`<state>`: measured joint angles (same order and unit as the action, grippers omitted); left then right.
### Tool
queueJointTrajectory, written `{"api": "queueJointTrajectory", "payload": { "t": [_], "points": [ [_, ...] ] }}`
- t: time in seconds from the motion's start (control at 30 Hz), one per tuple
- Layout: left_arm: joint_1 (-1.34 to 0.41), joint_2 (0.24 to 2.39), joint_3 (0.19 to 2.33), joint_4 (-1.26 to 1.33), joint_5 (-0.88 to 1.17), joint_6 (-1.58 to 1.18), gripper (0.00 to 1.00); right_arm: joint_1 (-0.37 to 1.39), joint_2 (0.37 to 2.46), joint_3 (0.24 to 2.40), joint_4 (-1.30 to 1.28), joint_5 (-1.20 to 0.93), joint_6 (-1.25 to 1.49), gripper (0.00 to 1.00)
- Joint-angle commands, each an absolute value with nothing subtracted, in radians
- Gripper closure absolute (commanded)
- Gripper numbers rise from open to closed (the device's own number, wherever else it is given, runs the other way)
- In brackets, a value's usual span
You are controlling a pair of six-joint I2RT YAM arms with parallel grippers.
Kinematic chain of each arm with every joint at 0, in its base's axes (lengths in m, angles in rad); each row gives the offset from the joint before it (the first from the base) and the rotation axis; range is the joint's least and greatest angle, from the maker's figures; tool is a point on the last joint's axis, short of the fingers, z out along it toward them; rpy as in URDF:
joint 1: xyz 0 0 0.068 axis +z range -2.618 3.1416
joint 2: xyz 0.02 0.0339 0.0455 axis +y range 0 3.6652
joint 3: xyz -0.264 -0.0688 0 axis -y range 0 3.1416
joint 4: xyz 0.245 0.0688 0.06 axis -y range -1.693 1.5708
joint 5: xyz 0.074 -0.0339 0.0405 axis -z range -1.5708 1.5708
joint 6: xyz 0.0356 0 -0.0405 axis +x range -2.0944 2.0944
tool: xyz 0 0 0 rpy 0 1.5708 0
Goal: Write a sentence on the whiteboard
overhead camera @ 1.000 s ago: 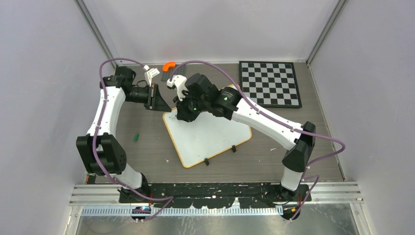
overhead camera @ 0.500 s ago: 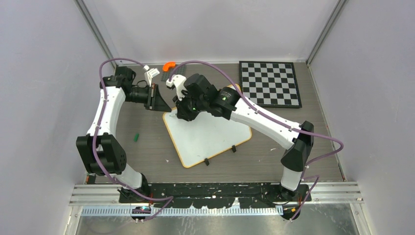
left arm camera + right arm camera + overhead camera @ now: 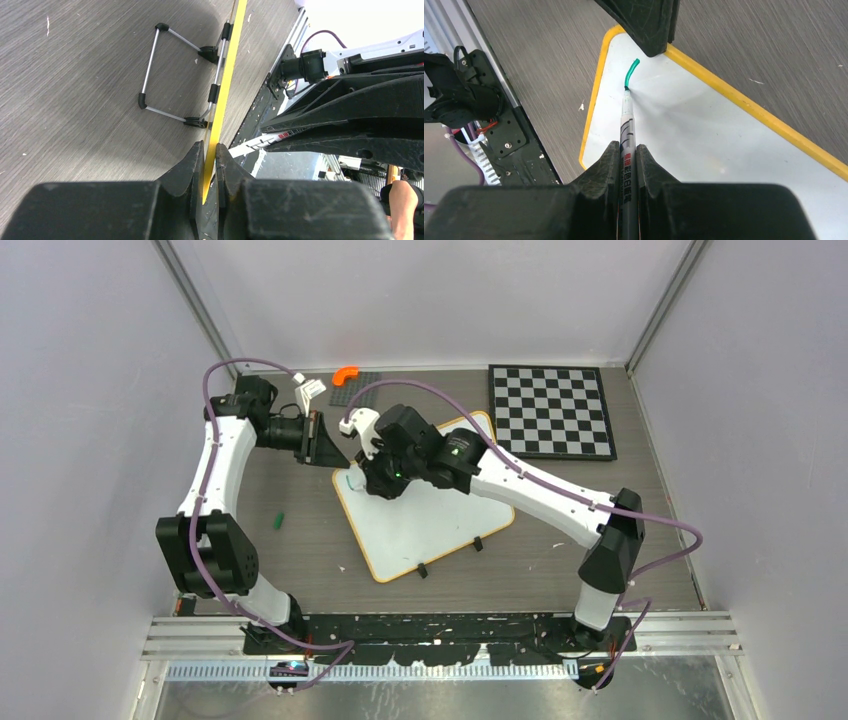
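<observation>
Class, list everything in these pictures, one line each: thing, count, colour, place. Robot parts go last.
whiteboard: 1, white with yellow rim, mid-table
stroke: 1, green, on the whiteboard at the marker tip
marker: 1, black and white, in the right gripper
chequered board: 1, black and white, table's far right
plate: 1, dark grey, far edge
curved piece: 1, orange, at the plate's left end
small piece: 1, green, table, left of the whiteboard
table: 1, grey
left gripper: 1, black, shut on the whiteboard's rim
right gripper: 1, black, shut on the marker
</observation>
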<state>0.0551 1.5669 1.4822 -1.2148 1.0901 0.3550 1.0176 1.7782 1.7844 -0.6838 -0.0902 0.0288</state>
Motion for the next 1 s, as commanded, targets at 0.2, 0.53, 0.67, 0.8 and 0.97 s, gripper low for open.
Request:
{"api": "queueJointTrajectory", "payload": {
  "t": [0.2,0.53,0.67,0.8,0.97],
  "points": [
    [0.050,1.574,1.488,-1.255,1.088,0.360,1.00,1.004,1.702,1.739,-0.655,-0.050,0.010,1.00],
    [0.050,1.567,1.488,-1.258,1.091,0.361,1.00,0.988,1.689,1.848,-0.699,-0.142,0.016,1.00],
    [0.048,1.563,1.486,-1.257,1.091,0.362,1.00,0.974,1.695,1.875,-0.701,-0.130,0.015,1.00],
    [0.047,1.561,1.487,-1.258,1.091,0.361,1.00,0.972,1.713,1.876,-0.695,-0.112,0.011,1.00],
    [0.048,1.560,1.488,-1.261,1.088,0.361,1.00,0.973,1.730,1.868,-0.693,-0.102,0.008,1.00]
  ]
}}
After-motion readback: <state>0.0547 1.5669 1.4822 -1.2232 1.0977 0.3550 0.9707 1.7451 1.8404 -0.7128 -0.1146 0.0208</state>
